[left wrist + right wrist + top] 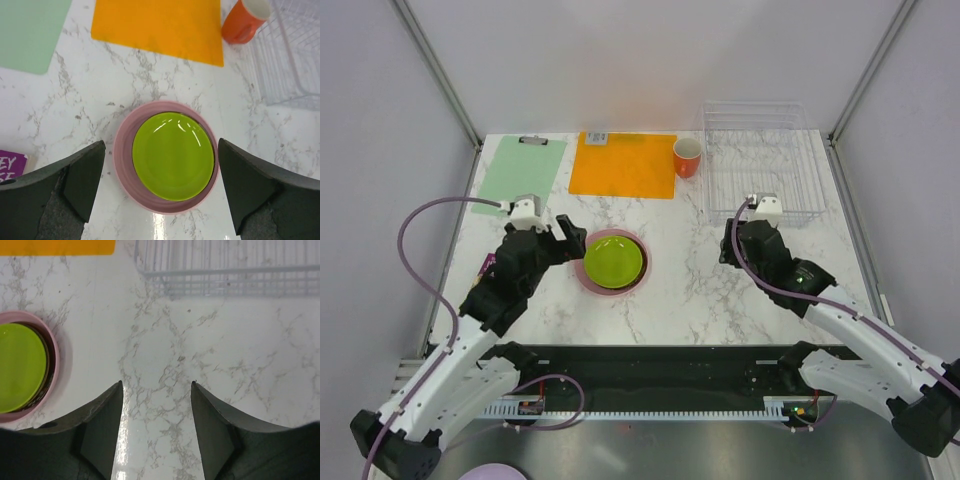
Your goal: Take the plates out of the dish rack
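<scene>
white marble-look table [690, 290] w/ grey veins, glossy top. plain pale grey walls [650, 60] at back, left & right. bare alu frame posts [438, 70] rise at both back corners. black strip [670, 365] along near table edge, w/ a brushed grey metal surface [650, 450] below it. soft even light, w/ a glare patch [122, 460] on the marble.

Left arm [470, 350] and right arm [860, 335]: each has glossy white lower links and black upper sections. A small white housing [525, 209] caps each wrist, trailing a looping mauve cable [410, 235]. Left gripper [161, 145] and right gripper [156, 383] have matte black, wedge-shaped fingers [75, 190].
</scene>
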